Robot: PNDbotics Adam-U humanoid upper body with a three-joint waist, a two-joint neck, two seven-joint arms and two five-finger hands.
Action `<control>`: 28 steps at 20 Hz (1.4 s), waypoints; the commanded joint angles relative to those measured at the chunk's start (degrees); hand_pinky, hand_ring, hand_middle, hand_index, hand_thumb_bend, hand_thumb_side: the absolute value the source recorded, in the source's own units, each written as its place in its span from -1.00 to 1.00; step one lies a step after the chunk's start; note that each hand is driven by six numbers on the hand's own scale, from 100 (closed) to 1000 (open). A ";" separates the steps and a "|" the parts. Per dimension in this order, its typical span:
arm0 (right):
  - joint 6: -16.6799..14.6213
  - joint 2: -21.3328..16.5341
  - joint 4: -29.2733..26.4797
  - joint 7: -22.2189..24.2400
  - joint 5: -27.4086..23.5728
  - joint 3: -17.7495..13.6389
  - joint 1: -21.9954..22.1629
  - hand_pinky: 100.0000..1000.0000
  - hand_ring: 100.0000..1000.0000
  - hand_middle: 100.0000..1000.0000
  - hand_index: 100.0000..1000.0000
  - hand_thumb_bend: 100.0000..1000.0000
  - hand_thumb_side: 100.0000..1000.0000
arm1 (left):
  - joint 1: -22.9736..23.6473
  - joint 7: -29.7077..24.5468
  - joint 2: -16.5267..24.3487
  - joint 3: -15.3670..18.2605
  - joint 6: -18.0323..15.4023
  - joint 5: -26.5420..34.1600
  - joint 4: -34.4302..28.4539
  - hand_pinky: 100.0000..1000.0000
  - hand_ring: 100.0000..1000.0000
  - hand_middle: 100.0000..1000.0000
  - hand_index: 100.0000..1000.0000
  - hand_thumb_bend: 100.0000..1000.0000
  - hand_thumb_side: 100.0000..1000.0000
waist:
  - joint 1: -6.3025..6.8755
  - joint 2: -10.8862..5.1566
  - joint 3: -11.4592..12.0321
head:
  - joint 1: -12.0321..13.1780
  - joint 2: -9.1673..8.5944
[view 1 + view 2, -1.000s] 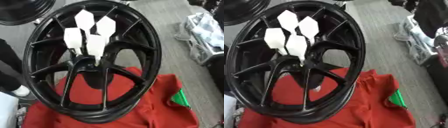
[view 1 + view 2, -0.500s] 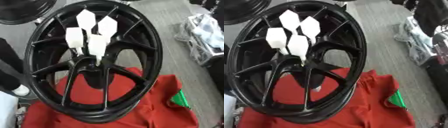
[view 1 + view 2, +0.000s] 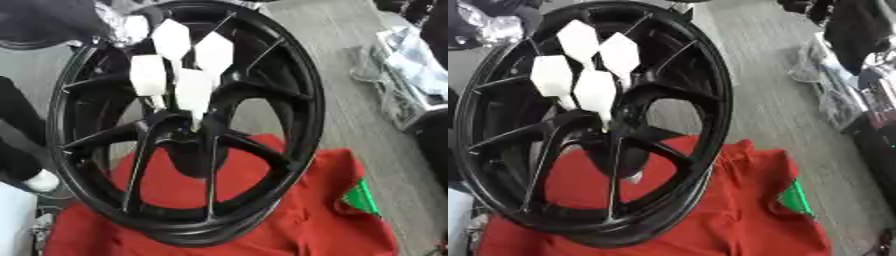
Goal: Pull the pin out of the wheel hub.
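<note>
Item: large black multi-spoke alloy wheel, standing tilted on a rumpled red cloth. Rigid, probably heavy.

Item: pin with four white hexagonal paddle heads, slim stems converging into the hub. Likely light, stiff; best gripped low on the stems.

Hands: neither is showing; state unknowable.

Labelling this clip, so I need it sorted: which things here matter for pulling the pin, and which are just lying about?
For the job: black wheel; its hub; white pieces on thin stems at the hub.
Lying about: red cloth under the wheel; green scrap; pale bundle on the floor.
</note>
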 commanded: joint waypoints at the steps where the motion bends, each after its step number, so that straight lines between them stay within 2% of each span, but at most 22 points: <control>1: 0.18 -0.88 -0.02 -0.06 0.48 -0.66 -0.62 0.64 0.34 0.21 0.45 -1.00 0.47 | -0.36 -1.98 0.78 0.06 -0.70 -0.76 1.40 0.69 0.63 0.56 0.70 -1.00 -0.09 | -0.22 -1.31 0.00 | -0.06 -0.11; 4: 0.28 -0.80 0.23 -0.05 0.63 -0.63 -0.63 0.64 0.34 0.21 0.45 -1.00 0.47 | 0.21 -3.41 0.87 -0.03 -1.79 -1.21 2.30 0.70 0.64 0.55 0.68 -1.00 -0.11 | -0.25 -1.27 -0.06 | -0.01 -0.11; 7: 0.32 -0.74 0.41 -0.01 0.85 -0.60 -0.55 0.64 0.33 0.20 0.44 -1.00 0.48 | 0.78 -4.59 1.04 -0.02 -2.87 -2.11 2.96 0.72 0.63 0.52 0.66 -0.84 -0.15 | -0.26 -1.24 -0.14 | 0.06 -0.11; 10: 0.42 -0.65 0.62 -0.03 1.04 -0.59 -0.47 0.64 0.33 0.20 0.44 -1.00 0.48 | 1.36 -5.80 1.34 0.19 -4.42 -3.24 3.33 0.74 0.62 0.51 0.65 -0.63 -0.08 | -0.21 -1.22 -0.16 | 0.11 -0.11; 13: 0.54 -0.54 0.77 0.03 1.15 -0.55 -0.48 0.64 0.32 0.19 0.44 -1.00 0.49 | 1.78 -6.50 1.29 0.28 -5.68 -4.36 4.13 0.75 0.63 0.50 0.65 -0.53 -0.01 | -0.15 -1.19 -0.25 | 0.20 -0.11; 18: 0.79 -0.42 1.05 -0.04 1.41 -0.57 -0.38 0.64 0.32 0.18 0.43 -1.00 0.50 | 1.96 -7.22 0.88 0.24 -7.17 -5.44 5.30 0.77 0.64 0.49 0.68 -0.32 0.22 | -0.10 -1.08 -0.45 | 0.34 -0.11; 22: 1.04 -0.32 1.27 0.04 1.60 -0.48 -0.36 0.64 0.31 0.18 0.43 -1.00 0.50 | 2.05 -6.47 0.55 0.49 -8.14 -7.24 6.26 0.78 0.64 0.47 0.68 -0.26 0.11 | -0.01 -1.03 -0.53 | 0.38 -0.11; 25: 1.16 -0.27 1.42 0.11 1.75 -0.45 -0.33 0.64 0.31 0.18 0.43 -1.00 0.51 | 2.16 -5.45 0.26 0.63 -8.50 -7.97 6.95 0.78 0.64 0.46 0.69 -0.30 0.00 | -0.04 -0.98 -0.60 | 0.41 -0.11; 28: 1.22 -0.22 1.54 0.15 1.86 -0.45 -0.32 0.64 0.31 0.17 0.43 -1.00 0.52 | 2.21 -4.91 0.05 0.59 -8.63 -8.14 7.31 0.78 0.64 0.47 0.71 -0.30 -0.03 | -0.06 -0.92 -0.64 | 0.50 -0.11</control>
